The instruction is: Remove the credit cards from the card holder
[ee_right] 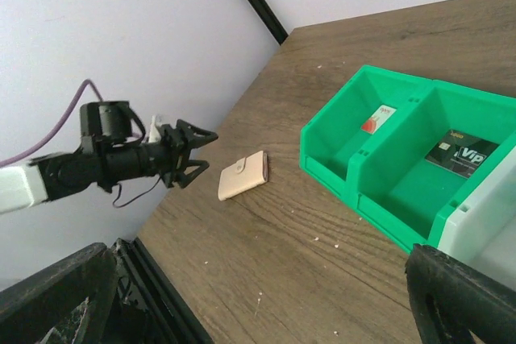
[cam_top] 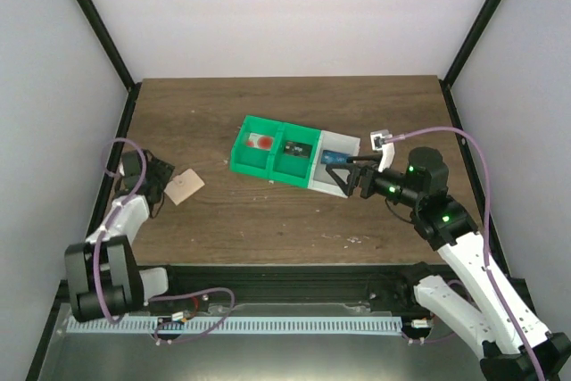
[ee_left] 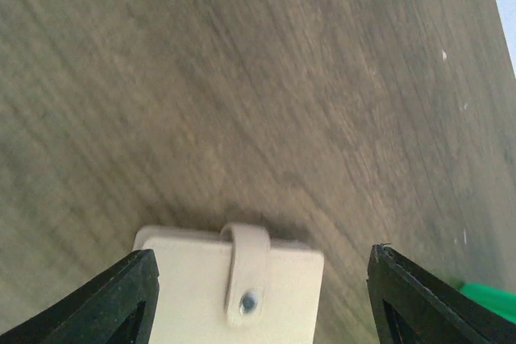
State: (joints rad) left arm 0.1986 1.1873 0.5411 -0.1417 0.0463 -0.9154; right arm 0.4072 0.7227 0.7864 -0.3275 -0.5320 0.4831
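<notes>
The card holder (cam_top: 185, 186) is lying closed and flat on the desk (cam_top: 268, 229), well apart from the bins, with its snap strap (ee_left: 246, 267) fastened. The left claw (ee_right: 211, 151) is standing open just beside it, gripping nothing. The right claw (cam_top: 346, 178) is hovering wide open and empty over the white bin (cam_top: 343, 138). Three cards are already lying in the bins: a red and white card (cam_top: 260, 142) and a dark card (cam_top: 297, 147) in the green bins (cam_top: 239, 162), and a blue card (cam_top: 335, 158) in the white one. So the emptying is probably nearly over. If the holder needs taking up again, the left claw should be closing across its side edges, clear of the strap, without skidding it over the wood. Whether any card is staying inside the shut holder is hidden. The left wrist view is cutting off the holder's near half.
</notes>
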